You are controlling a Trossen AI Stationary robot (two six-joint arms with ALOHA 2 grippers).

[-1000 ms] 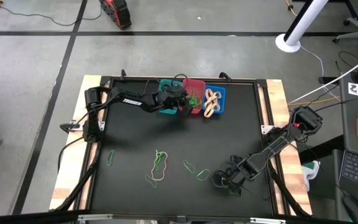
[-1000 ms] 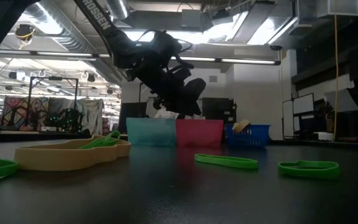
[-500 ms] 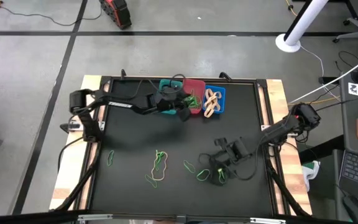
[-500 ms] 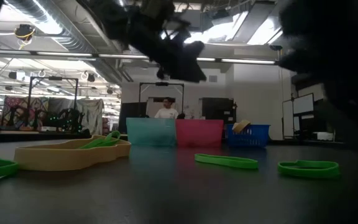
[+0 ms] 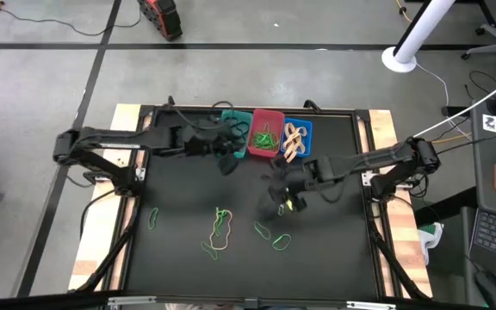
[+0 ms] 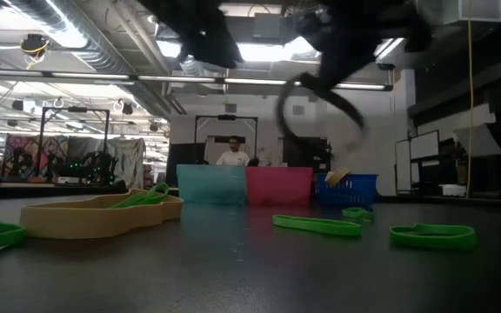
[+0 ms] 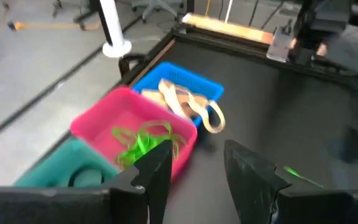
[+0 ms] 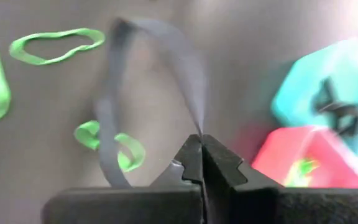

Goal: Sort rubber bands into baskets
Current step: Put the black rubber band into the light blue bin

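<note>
While the left gripper (image 5: 227,160) hung open just in front of the teal basket (image 5: 233,138), the right gripper (image 8: 199,144) pinched a black rubber band (image 8: 143,87), dangling above the table (image 5: 188,198) before the red basket (image 5: 266,133).

A robotics lab or workshop hall: the black worktop (image 5: 188,194) stands on a bare concrete floor (image 5: 41,95) marked with dark tape lines. Beyond it hang exposed ceiling ducts (image 6: 103,39) and strip lights (image 6: 346,85), and a person (image 6: 230,154) stands among equipment.
</note>
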